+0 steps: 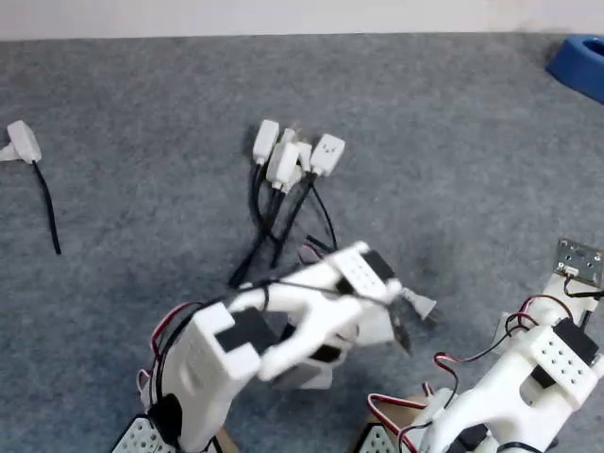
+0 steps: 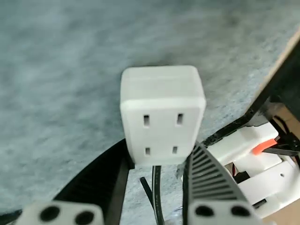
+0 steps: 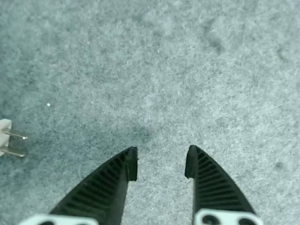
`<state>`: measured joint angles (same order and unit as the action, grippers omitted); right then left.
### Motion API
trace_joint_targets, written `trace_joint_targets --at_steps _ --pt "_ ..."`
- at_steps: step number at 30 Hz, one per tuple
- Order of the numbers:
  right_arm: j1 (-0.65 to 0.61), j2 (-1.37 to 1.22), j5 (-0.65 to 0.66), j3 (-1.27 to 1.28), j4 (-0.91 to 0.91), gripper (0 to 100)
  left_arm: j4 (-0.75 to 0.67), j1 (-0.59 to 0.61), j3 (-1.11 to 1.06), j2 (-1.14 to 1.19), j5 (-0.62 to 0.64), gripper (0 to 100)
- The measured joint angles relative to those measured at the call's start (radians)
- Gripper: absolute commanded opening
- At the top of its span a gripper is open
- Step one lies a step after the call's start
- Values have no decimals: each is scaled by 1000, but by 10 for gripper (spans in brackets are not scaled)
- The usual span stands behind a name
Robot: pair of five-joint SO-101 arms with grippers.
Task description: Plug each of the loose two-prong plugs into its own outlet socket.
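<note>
Outlet socket (image 2: 161, 112) | clamped between left fingers (image 2: 206, 180) | right fingers (image 3: 110, 185) parted

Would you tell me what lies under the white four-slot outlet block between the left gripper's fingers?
Grey carpet and a black cable show below the white outlet block; the cable's joint is hidden by it.
</note>
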<state>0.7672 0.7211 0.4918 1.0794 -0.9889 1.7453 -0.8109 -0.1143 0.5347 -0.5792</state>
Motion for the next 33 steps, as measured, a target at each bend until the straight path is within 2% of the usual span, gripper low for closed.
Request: trace_joint_targets --at_steps 7,13,21,29,33 --pt "0 0 0 0 0 177 14 196 201 230 5 24" --pt "0 0 0 0 0 177 40 221 264 284 6 34" --pt "0 0 0 0 0 177 23 245 103 41 5 146" --pt "-6 0 0 0 -28 177 23 267 -43 -319 8 155" --pt "-29 0 0 0 -46 177 23 276 -78 -361 8 155"
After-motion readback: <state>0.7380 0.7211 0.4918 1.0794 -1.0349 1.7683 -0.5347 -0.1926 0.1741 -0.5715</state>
